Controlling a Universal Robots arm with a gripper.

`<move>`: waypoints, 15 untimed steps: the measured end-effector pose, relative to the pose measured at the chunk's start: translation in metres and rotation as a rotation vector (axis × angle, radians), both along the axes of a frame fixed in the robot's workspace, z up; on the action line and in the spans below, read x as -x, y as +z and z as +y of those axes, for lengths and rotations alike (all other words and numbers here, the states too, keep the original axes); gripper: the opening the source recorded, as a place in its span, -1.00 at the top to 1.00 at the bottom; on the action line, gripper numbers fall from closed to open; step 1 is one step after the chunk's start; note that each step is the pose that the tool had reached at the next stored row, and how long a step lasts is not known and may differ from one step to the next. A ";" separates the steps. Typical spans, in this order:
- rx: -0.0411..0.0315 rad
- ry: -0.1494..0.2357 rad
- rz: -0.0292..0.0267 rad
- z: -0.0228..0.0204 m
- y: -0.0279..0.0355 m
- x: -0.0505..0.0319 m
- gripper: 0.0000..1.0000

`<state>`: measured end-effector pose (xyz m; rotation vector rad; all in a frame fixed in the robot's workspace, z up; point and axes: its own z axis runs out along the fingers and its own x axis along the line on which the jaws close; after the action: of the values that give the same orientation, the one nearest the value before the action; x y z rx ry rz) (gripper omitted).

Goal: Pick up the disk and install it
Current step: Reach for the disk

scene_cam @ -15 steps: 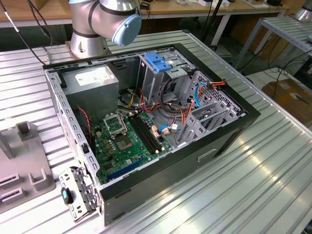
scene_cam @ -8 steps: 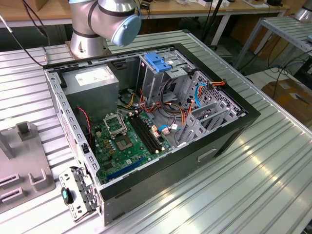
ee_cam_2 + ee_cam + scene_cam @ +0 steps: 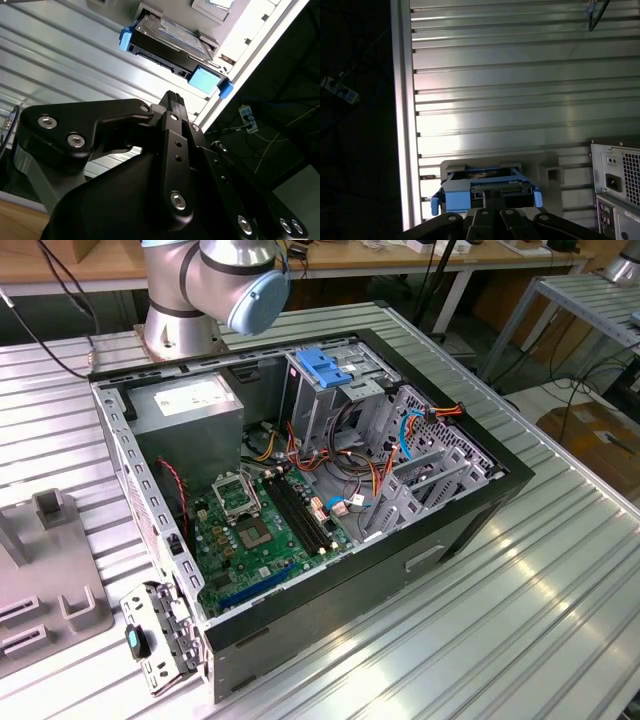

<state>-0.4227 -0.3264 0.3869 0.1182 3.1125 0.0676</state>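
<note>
The matte black tool point(image 3: 171, 96), closed tight on nothing, hangs near the flat grey-metal disk point(image 3: 170, 42) framed in blue plastic.

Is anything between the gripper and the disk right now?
Nothing visible. In the second wrist view, just ribbed table surface shows between the gripper and the disk, which lies apart from it, untouched.
</note>
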 end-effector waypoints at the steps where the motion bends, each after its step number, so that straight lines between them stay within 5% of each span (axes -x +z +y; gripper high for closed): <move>1: 0.0000 0.000 0.0001 0.0000 -0.0007 0.0028 0.79; 5: 0.0001 0.000 0.0001 -0.0018 -0.0020 0.0035 0.79; 11: 0.0004 0.000 0.0002 -0.0163 -0.0035 0.0035 0.79; 15: 0.0006 0.000 0.0011 -0.0202 -0.0053 0.0035 0.79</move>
<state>-0.4262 -0.3466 0.3817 0.1183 3.1136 0.0667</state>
